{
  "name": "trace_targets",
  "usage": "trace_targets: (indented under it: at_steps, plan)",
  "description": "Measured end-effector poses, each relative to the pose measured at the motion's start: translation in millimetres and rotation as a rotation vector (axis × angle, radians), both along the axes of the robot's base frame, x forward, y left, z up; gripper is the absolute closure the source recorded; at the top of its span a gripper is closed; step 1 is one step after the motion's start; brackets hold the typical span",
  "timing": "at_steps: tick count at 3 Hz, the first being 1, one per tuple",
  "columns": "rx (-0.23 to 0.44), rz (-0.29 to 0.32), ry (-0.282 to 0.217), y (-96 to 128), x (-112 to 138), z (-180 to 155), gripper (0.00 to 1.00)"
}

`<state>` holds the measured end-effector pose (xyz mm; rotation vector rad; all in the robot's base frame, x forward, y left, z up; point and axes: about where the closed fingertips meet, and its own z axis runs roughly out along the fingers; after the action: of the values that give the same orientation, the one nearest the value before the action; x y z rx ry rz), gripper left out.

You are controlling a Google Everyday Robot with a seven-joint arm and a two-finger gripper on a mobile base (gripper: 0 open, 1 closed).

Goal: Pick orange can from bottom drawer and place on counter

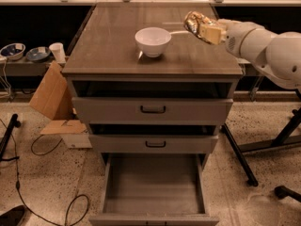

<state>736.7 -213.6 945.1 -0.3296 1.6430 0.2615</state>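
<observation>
The orange can (pixel 195 22), shiny with golden-brown print, is held in my gripper (pixel 203 27) above the right side of the counter (pixel 113 46). My white arm (pixel 263 46) reaches in from the right. The gripper is shut on the can and holds it tilted, just right of the white bowl (pixel 153 41). The bottom drawer (pixel 153 187) is pulled fully out below, its grey floor bare.
Two upper drawer fronts (pixel 153 109) with black handles sit slightly ajar. Cardboard pieces (pixel 49 95) lean at the left. Bowls and a cup (pixel 58 52) stand on a low shelf at the left. Black stand legs (pixel 263 145) and cables lie on the floor.
</observation>
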Motion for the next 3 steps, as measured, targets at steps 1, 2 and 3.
trace_targets:
  at_steps: [1, 2, 3]
  plan:
    - [0.016, -0.021, 0.022, -22, 16, -19, 1.0]
    - [0.025, -0.026, 0.045, -32, 26, -34, 0.83]
    - [0.028, -0.03, 0.061, -34, 31, -41, 0.59]
